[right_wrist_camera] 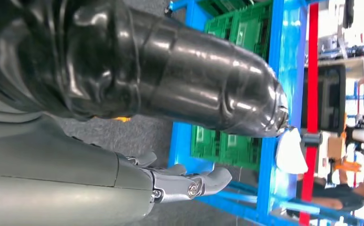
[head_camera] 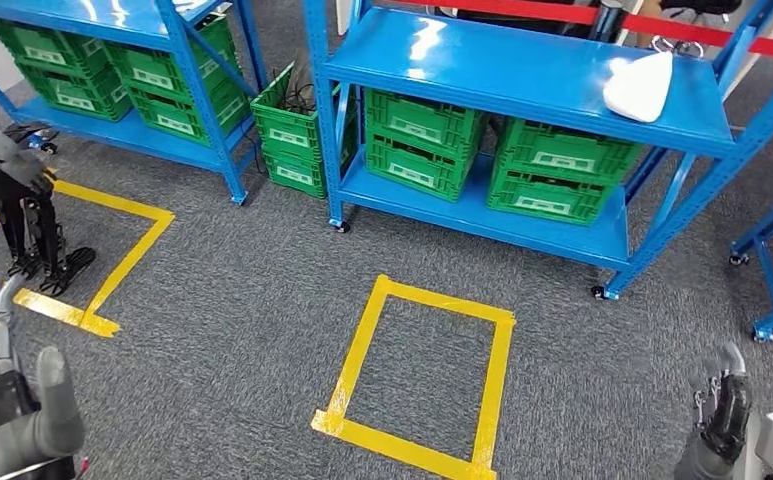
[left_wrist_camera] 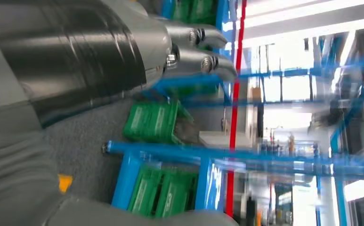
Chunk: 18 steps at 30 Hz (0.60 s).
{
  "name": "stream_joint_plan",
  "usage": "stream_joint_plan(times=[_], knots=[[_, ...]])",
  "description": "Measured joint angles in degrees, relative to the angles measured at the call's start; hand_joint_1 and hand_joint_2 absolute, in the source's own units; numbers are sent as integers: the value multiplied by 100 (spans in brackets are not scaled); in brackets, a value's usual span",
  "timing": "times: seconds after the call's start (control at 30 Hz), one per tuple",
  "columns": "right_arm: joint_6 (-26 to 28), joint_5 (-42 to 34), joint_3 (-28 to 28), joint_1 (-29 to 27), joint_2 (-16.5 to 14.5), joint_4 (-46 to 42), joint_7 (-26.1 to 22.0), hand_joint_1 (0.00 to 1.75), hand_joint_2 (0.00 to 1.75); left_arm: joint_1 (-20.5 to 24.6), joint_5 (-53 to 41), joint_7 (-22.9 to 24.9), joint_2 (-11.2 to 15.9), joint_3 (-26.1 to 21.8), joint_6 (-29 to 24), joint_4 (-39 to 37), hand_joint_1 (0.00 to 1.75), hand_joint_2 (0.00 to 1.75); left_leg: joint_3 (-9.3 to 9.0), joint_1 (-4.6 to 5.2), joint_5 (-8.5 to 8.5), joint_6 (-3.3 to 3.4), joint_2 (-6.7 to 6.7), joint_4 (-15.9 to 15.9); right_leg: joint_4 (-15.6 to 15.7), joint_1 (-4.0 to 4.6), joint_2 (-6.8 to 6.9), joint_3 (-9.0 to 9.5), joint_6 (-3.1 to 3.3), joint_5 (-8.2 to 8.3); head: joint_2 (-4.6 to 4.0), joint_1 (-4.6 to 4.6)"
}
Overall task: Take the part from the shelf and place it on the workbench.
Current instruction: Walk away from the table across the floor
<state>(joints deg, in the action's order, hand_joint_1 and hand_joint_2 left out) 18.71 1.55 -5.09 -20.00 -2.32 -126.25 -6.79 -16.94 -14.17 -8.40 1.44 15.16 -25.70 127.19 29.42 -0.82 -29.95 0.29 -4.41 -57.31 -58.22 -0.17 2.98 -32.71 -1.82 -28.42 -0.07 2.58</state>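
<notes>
Floor point(head_camera: 262, 300): grey short-pile carpet, lying flat under everything, with a yellow tape rectangle point(head_camera: 417, 380) marking a standing spot in front of the racks.

Shelf point(head_camera: 522, 70): blue painted steel rack on castors, smooth glossy decks, sitting just beyond the tape rectangle; a second blue rack point(head_camera: 192, 90) is standing to its left.

Crates point(head_camera: 552, 170): green ribbed plastic bins with white labels, filling the lower decks of both racks.

Part point(head_camera: 640, 85): white, rounded, smooth-skinned moulding, lying alone near the right end of the shelf's upper deck. It is looking like a light, stiff shell, probably slick on its curved face; taking it across the narrower span, fingers wrapping both edges, seems the safest hold. Fragility cannot be judged.

Left hand point(head_camera: 22, 410): grey, held up by the robot's side, holding nothing, thumb and fingers spread apart.

Right hand point(head_camera: 724, 415): dark fingers, held up on the other side, carrying nothing, fingers loosely parted. Both are sitting well apart from the part.
</notes>
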Motion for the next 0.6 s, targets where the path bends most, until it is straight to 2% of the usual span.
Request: stream_joint_plan(times=[0.03, 0.07, 0.13, 0.2, 0.23, 0.27, 0.3, 0.33, 0.37, 0.4, 0.47, 0.5, 0.53, 0.57, 0.6], knots=[[2, 1, 0, 0, 0, -3, 8, 0, 0, 6, -1, 5, 0, 1, 0, 1, 0, 0, -34, -5, -15, -32, -53, 20, 18, 2, -74, 10, 38, 4, 0, -8], [3, 1, 0, -3, 0, -6, 10, 0, 0, 14, -1, 10, 0, 2, 0, 1, 0, 0, -54, -12, -39, -66, -51, 16, 47, -7, -132, 48, 75, 16, 0, -16], [5, 4, 0, 2, -1, -11, 12, 0, 0, 27, -4, 13, 0, 7, 0, 1, 0, 0, 43, -23, -218, -111, 118, -251, 104, -37, -243, 136, 155, 66, 0, -64], [4, 7, 0, 15, -2, -12, 13, 0, 0, 29, -7, 18, 1, 15, 0, -1, 0, 0, 397, -30, -531, -120, 344, -952, 117, -43, -357, 166, 205, 91, 0, -156], [3, 10, 0, 17, -2, -10, 15, 0, 0, 28, -7, 24, 1, 20, 0, -5, 0, 0, 598, -29, -637, -118, 387, -1309, 116, -36, -425, 163, 215, 89, 0, -193], [2, 12, 0, 16, -2, -7, 18, 0, 0, 27, -7, 27, 1, 22, 0, -13, 0, 0, 746, -27, -641, -113, 406, -1521, 114, -29, -497, 165, 219, 83, 0, -225], [0, 14, 0, 13, -2, -3, 18, 0, 0, 27, -7, 30, 1, 26, 0, -25, 0, 0, 805, -24, -531, -101, 419, -1525, 111, -24, -576, 171, 220, 75, 0, -247], [-2, 16, 0, 9, -2, 1, 15, 0, 0, 26, -7, 32, 1, 31, 0, -38, 0, 0, 770, -20, -335, -79, 445, -1325, 106, -20, -657, 181, 217, 65, 0, -266], [-3, 19, 0, 4, -2, 2, 10, 0, 0, 26, -7, 33, 1, 36, 0, -48, 0, 0, 659, -18, -94, -50, 523, -977, 98, -19, -735, 190, 210, 54, 0, -288], [-5, 23, 0, 0, -3, 5, 7, 0, 0, 27, -7, 36, 1, 39, 0, -54, 0, 0, 529, -21, 81, -12, 683, -621, 86, -21, -806, 190, 195, 38, 0, -303], [-10, 33, 0, -3, -6, 11, 10, 0, 0, 19, -16, 50, 1, 45, 0, -55, 0, 0, 312, -18, 214, 32, 943, -133, 58, -48, -950, 150, 136, 15, 0, -320], [-13, 38, 0, -7, -8, 14, 13, 0, 0, 17, -25, 60, 1, 49, 0, -54, 0, 0, 261, -8, 190, 48, 989, -59, 62, -71, -1022, 100, 91, 16, 0, -325], [-14, 43, 0, -11, -10, 15, 16, 0, 0, 18, -37, 74, 0, 52, 0, -52, 0, 0, 215, 2, 188, 58, 932, -4, 76, -86, -1102, 62, 43, 22, 0, -338], [-15, 47, 0, -20, -12, 15, 17, 0, 0, 28, -50, 91, -1, 58, -1, -51, 0, 0, 179, -2, 204, 80, 859, 37, 86, -95, -1118, 43, 6, 30, 0, -351], [-14, 50, 0, -23, -13, 14, 13, 0, 0, 40, -65, 106, -2, 66, -2, -51, 0, 0, 137, -16, 217, 100, 786, 91, 50, -85, -1027, 17, -28, 3, 0, -350]])
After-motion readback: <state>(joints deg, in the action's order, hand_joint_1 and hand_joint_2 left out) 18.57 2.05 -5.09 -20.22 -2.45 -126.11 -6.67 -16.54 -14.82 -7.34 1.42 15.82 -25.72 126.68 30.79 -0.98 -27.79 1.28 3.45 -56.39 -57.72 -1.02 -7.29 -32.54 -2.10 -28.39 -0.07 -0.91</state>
